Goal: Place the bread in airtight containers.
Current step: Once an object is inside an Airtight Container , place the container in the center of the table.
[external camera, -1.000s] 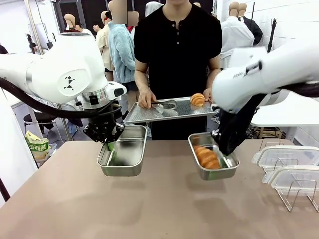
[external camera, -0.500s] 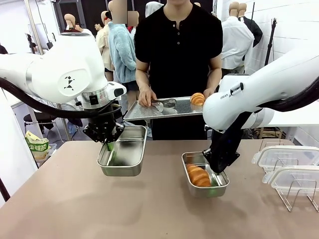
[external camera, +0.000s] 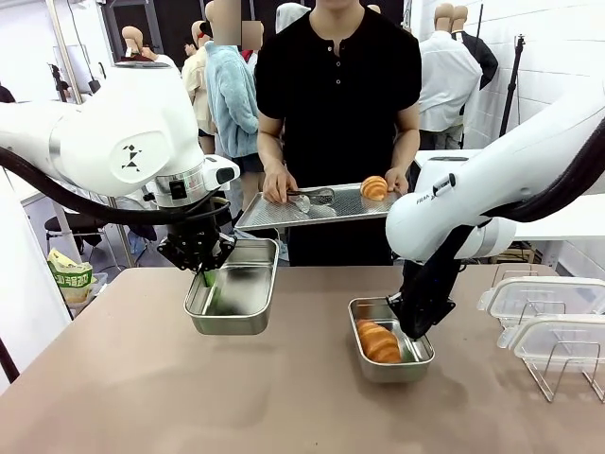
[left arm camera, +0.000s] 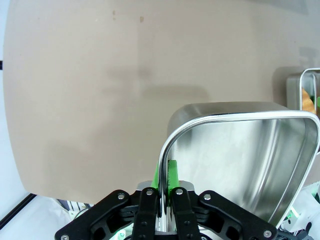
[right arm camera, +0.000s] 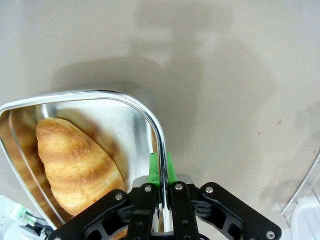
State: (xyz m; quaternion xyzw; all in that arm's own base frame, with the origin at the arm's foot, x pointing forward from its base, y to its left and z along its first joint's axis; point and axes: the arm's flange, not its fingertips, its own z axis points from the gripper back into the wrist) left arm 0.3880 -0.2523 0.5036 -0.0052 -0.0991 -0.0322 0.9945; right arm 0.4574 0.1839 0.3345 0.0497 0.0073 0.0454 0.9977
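Since the earlier frame, the right claw (external camera: 413,326) had lowered its small rectangular shiny steel pan (external camera: 392,371) toward the brown desk (external camera: 284,407); contact could not be confirmed. Both claws were fully closed, each pinching a pan's rim. One golden-brown ridged roll (external camera: 378,340) lay in the pan beside the right claw. The left claw (external camera: 206,274) held a matching empty steel pan (external camera: 227,322) raised, probably presented for loading. Beyond it, a second roll (external camera: 374,188) sat on the person's large flat steel tray (external camera: 274,216).
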